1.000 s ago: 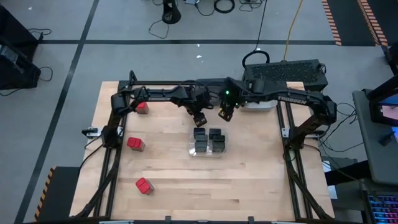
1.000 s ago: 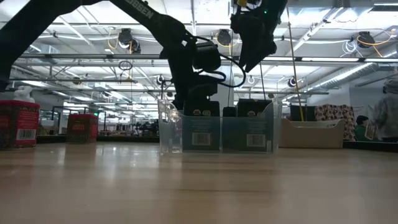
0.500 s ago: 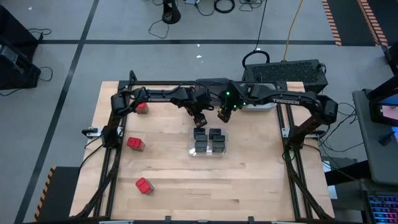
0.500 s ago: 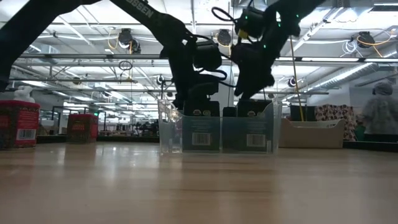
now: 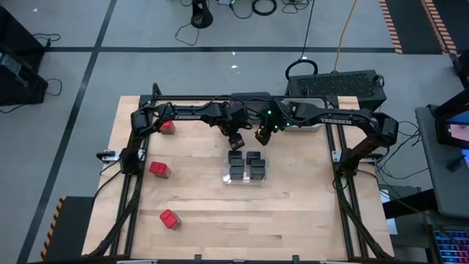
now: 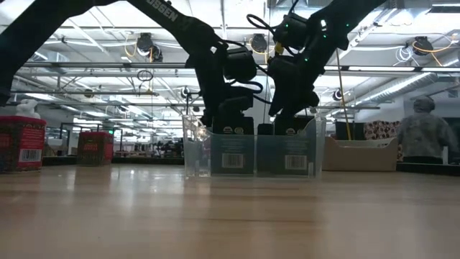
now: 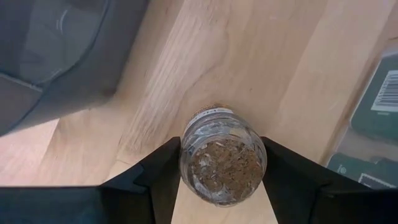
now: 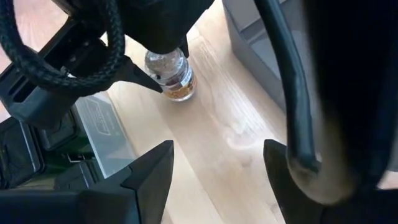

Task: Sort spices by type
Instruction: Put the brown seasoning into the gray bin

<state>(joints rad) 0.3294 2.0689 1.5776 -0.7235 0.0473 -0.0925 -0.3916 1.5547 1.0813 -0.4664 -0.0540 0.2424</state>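
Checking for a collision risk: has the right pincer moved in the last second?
Yes. The right pincer has moved down, while staying behind the clear plastic bin.

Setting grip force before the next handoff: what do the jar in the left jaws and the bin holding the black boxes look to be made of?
The jar, pinched by the left gripper, looks like clear glass or hard plastic: see-through wall, glossy highlights, brown spice visible inside. The bin looks like clear rigid plastic: box labels read through its thin, straight walls. The table is pale, grained wood.
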